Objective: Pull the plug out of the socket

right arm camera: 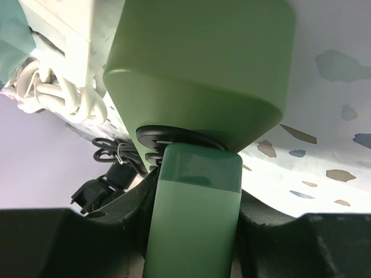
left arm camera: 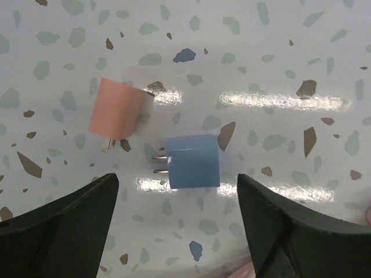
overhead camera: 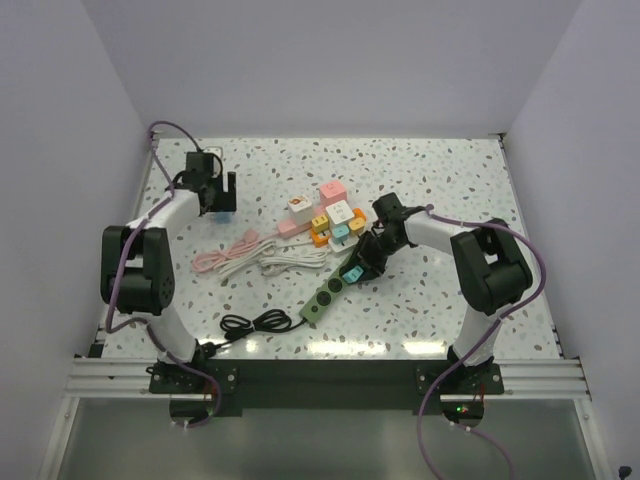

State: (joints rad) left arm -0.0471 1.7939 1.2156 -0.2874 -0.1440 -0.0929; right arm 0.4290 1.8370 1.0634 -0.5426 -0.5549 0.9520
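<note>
Filling the green socket strip (right arm camera: 203, 69) is 1 plug (right arm camera: 194, 214).

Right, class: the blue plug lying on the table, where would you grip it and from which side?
Take the blue plug by its boxy body, coming straight down from above, since it lies flat on the table. Close on the two flat sides that run along the prongs, not the pronged end. The pink plug lies apart, so there is probably room.

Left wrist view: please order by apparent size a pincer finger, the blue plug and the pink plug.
1. Pincer finger, but it is nearest the camera.
2. Blue plug and pink plug look alike.
</note>
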